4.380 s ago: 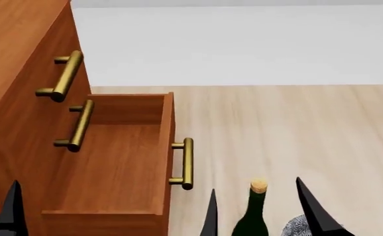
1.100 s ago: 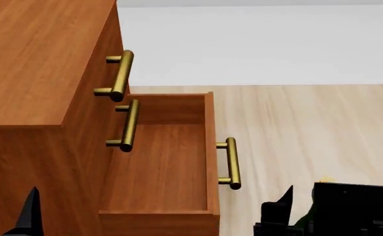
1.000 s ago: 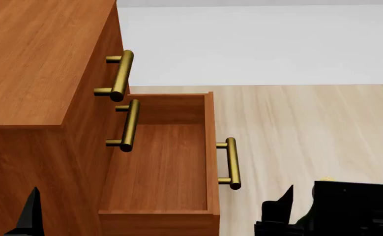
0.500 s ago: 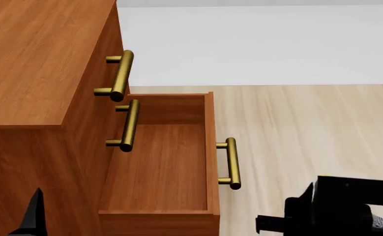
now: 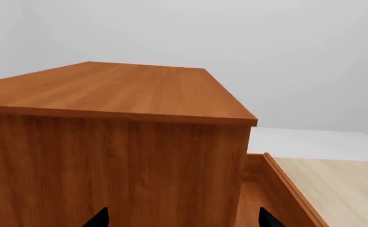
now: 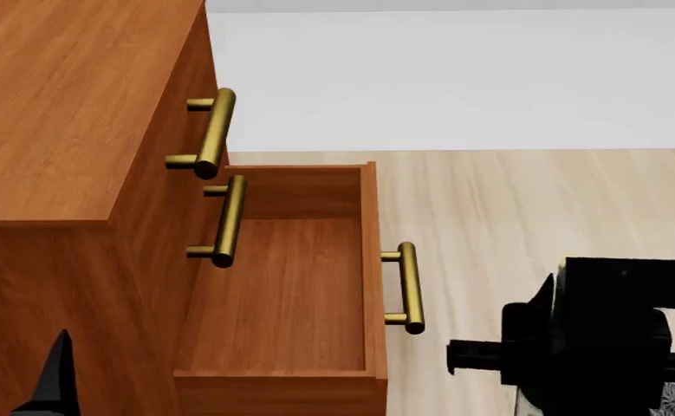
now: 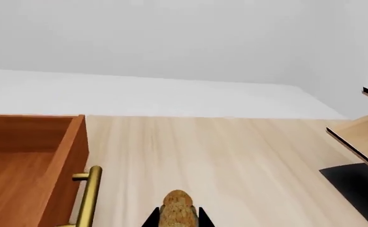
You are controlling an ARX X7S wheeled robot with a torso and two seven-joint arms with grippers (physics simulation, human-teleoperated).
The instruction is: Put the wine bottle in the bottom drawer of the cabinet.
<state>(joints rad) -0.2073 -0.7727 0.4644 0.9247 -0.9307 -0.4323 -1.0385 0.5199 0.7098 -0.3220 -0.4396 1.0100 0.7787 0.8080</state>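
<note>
Open wooden drawer, brass bar handle. At its 3 o'clock, right gripper jaws clasp the cork-topped bottle; left jaws' state unclear.

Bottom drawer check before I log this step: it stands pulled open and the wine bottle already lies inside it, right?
Not quite. The bottom drawer is pulled open, but the head view shows it empty. In the right wrist view the wine bottle is outside it, its cork between the right gripper fingertips.

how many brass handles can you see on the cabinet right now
3. On the cabinet: top handle, middle handle below it, and one on the pulled-out bottom drawer's front. None seems hidden.
</note>
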